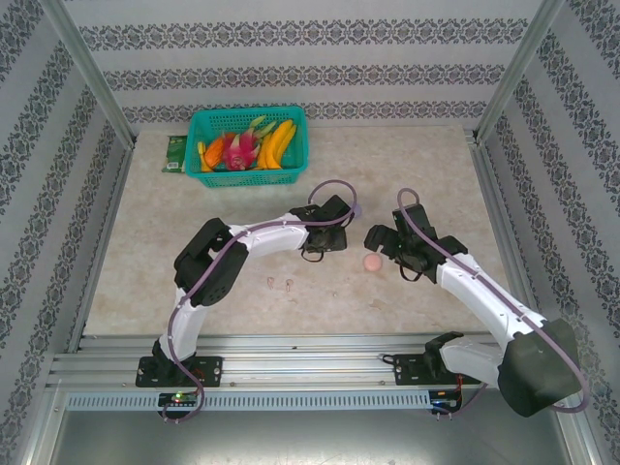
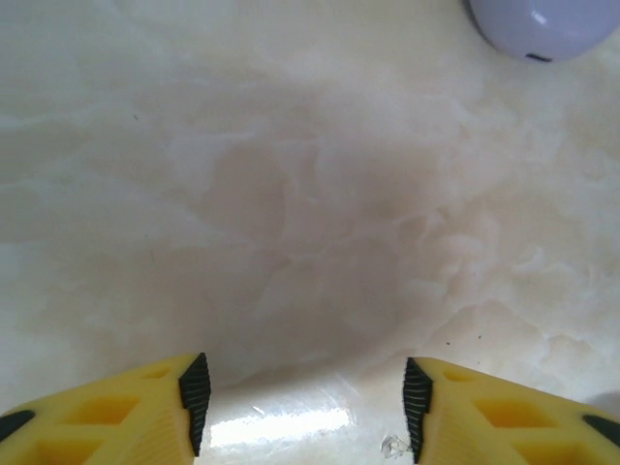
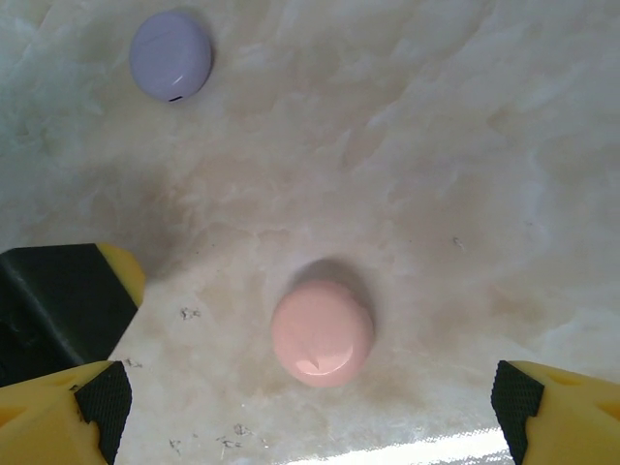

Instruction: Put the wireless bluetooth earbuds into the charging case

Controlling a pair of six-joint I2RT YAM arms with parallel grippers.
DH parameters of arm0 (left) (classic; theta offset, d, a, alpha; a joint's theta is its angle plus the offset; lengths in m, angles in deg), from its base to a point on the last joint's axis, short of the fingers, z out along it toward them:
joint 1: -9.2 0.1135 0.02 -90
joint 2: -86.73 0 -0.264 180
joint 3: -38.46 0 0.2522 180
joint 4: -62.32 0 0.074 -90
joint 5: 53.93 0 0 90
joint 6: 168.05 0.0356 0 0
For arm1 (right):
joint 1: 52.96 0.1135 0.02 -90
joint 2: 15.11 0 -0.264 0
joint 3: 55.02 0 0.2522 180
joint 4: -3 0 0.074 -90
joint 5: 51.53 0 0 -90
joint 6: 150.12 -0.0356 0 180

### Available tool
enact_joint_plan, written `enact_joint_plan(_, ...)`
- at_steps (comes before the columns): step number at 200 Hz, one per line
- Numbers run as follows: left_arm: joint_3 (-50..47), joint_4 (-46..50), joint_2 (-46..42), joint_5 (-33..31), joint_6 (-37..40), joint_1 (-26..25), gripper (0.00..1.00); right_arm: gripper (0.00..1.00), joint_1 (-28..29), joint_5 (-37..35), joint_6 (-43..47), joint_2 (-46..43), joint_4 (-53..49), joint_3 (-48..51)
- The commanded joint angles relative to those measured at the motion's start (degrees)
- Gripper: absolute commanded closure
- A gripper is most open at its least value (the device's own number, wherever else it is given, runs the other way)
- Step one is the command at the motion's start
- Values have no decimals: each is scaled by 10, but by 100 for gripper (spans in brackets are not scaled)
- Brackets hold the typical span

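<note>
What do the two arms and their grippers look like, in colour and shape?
The left arm and the right arm have white links and black joints, with a pale purple cable running along each. The left gripper and the right gripper have yellow fingers with black ribbed pads.

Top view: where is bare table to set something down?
Free: marble table left of the left arm, below the green plastic fruit basket; also right of the right gripper. Crowded: between it and the left gripper, round pink case and round lilac case; tiny pale earbuds near the front edge.
</note>
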Motion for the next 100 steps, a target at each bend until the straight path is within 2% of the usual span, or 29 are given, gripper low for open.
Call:
enact_joint_plan(1, 7, -3, -53, -51, 29, -5, 37, 3, -11, -24, 1, -5, -17, 12)
enact_joint_plan(30, 1, -15, -114, -95, 90, -5, 21, 3, -23, -21, -1, 15, -10, 17)
enact_joint_plan(38, -1, -19, -133, -108, 111, -5, 10, 3, -25, -19, -2, 22, -8, 18)
enact_joint_plan(42, 0, -19, -141, -116, 124, -5, 1, 3, -25, -18, -3, 25, -7, 18)
enact_joint_plan(63, -5, -36, -189, -151, 179, -3, 0, 3, -24, -4, -16, 39, 2, 26)
enact_joint_plan(79, -17, -55, -224, -185, 193, 1, 0, 3, -18, 8, -26, 42, 11, 37)
enact_joint_plan(90, -25, -50, -243, -214, 170, 9, 0, 4, -10, 10, -32, 43, 13, 43)
enact_joint_plan(100, -20, -8, -250, -270, 125, 16, 0, 4, -1, 12, -36, 44, 17, 48)
